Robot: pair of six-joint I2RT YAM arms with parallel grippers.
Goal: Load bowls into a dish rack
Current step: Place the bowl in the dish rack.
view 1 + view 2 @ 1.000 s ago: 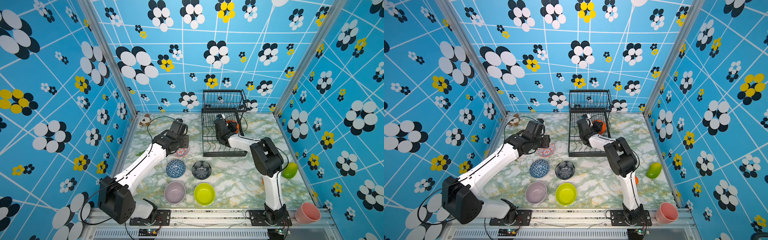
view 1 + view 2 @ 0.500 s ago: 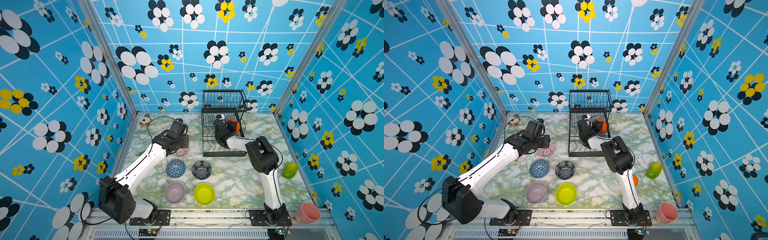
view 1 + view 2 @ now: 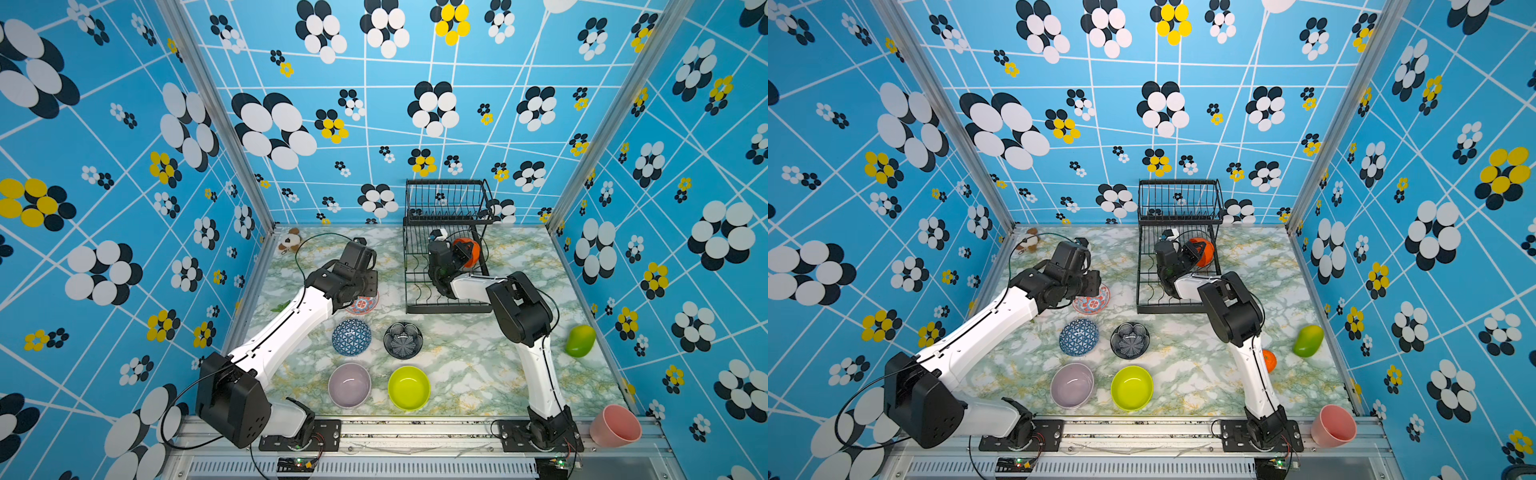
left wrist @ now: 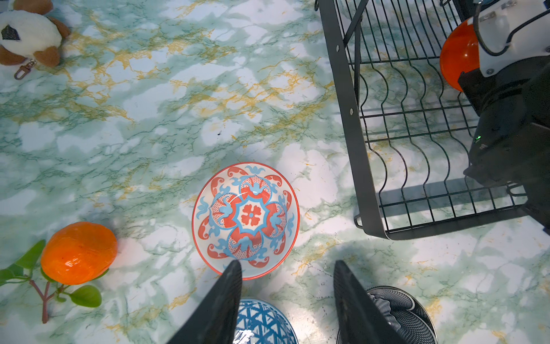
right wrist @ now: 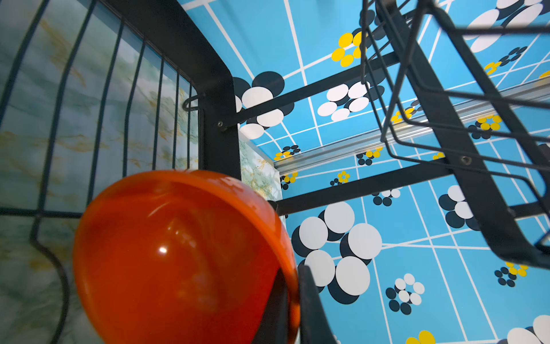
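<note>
Both arms pair glossy white tubular links with boxy matte-black joint housings. The left arm (image 3: 286, 328) has thin black cables looping at wrist and shoulder. Its shoulder housing shows small round holes. The right arm (image 3: 540, 374) carries a tiny green light (image 4: 477, 138) on its black wrist housing. The left gripper (image 4: 285, 265) has 2 black tapered fingers (image 4: 220, 303).

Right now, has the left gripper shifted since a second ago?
No. In a top view the left gripper still hovers open over the same edge of the red-blue floral bowl.
</note>
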